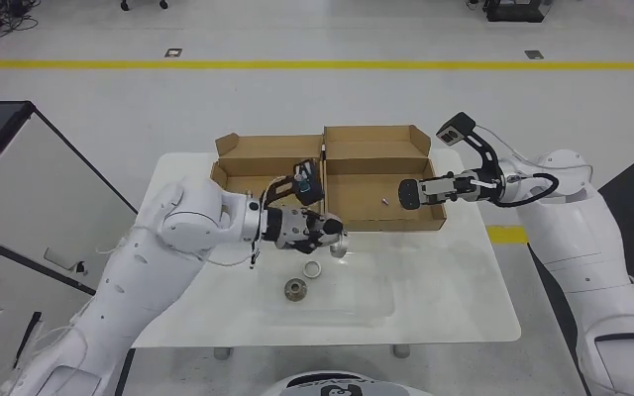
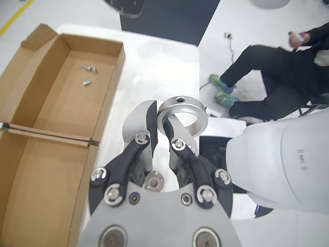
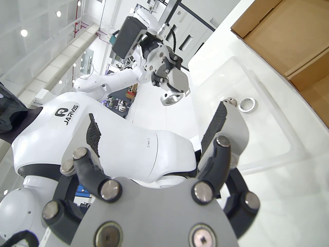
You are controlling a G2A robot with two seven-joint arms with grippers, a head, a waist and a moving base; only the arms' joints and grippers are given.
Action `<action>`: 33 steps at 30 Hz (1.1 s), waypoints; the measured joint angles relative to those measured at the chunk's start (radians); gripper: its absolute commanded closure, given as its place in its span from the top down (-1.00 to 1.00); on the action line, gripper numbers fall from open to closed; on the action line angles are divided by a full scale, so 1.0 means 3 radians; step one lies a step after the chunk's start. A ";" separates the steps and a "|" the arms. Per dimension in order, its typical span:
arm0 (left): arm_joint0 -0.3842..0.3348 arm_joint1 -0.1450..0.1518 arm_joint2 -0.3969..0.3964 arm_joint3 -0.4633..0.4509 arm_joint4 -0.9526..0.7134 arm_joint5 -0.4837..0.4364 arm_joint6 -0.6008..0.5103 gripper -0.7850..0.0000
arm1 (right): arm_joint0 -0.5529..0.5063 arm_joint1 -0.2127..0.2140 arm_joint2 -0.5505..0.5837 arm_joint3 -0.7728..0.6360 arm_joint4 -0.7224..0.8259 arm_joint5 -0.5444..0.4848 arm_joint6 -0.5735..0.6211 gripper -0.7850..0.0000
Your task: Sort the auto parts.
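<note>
1. Counter (image 1: 446, 287): white. It carries two open cardboard boxes side by side at its far edge, with loose parts in front of them.
2. Left box (image 1: 265, 148) and right box (image 1: 374, 147): they touch along one side wall, and both open upward.
3. Right tool (image 3: 156, 115): hangs above the floor of the right box. Its fingers are spread wide with nothing between them.
4. Left tool (image 2: 160, 122): sits just in front of the boxes, near their shared wall and raised off the counter. It is closed on a collar (image 2: 198, 109), one finger outside and the other through the bore, pinching the wall. Judged step in hand: transfer of a picked part to its box.
5. Collar: a metal ring with a set-screw hole, hanging clear of the counter. The next move calls for carrying it over a box's front wall, lowering it, then spreading the fingers. The grip holds one wall only, so the collar may swing; a slow transfer is advisable.
6. Loose ring (image 1: 313, 268) and flanged part (image 1: 295, 289): they lie near each other in a clear tray on the counter, not yet sorted.
7. Screws (image 2: 88, 69): three lie on the floor of the right box. Judgement: that box takes screws, so the collar likely belongs in the left box.
</note>
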 measured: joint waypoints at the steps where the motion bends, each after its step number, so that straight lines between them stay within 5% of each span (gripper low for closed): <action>1: 0.0032 0.0006 -0.0046 0.0020 -0.0080 -0.0100 0.0100 -1.00 | 0.0000 0.0000 0.0000 0.0000 0.0000 0.0000 0.0000 1.00; 9: 0.0056 0.0001 -0.0221 0.0237 -0.0744 -0.0988 0.0893 -1.00 | 0.0000 0.0000 0.0000 0.0000 0.0000 0.0000 0.0000 1.00; 23: 0.0047 0.0001 -0.0216 0.0230 -0.0746 -0.0975 0.0911 -1.00 | 0.0000 0.0000 0.0000 0.0000 0.0000 0.0000 0.0000 1.00; 33: 0.0058 -0.0051 -0.0243 0.0207 -0.1288 -0.0986 0.1599 -1.00 | 0.0000 0.0000 0.0000 0.0000 0.0000 0.0000 0.0000 1.00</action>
